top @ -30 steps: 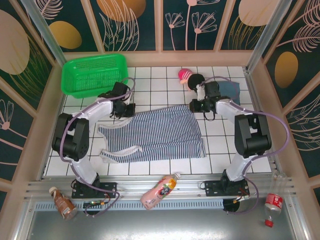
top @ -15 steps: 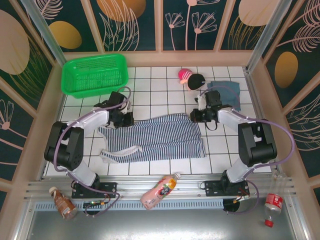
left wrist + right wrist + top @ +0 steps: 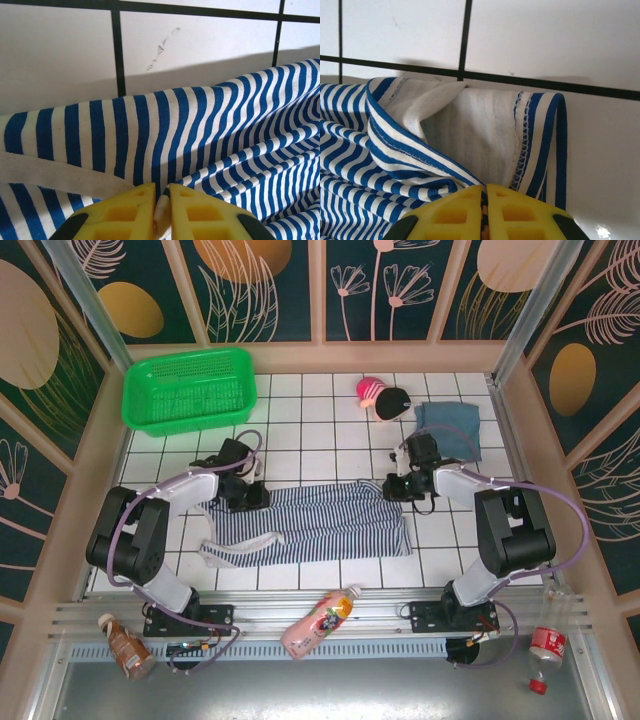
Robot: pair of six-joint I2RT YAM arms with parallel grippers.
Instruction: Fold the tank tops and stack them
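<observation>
Both my jaws nip the striped tank top (image 3: 215,135).
Left gripper (image 3: 161,202) pinches a fold, stripes ahead; right gripper (image 3: 484,200) pinches the turned-over hem, tile (image 3: 545,40) beyond.

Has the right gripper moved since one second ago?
Yes. The right gripper has come toward the near table edge, away from the pink-and-black toy, which stayed put, drawing the far edge of the striped tank top with it.

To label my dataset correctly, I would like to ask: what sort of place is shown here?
Probably a staged robot test cell, not a home: two arms bolted to a metal rail, a white tiled table, and printed leaf-pattern wall panels.
</observation>
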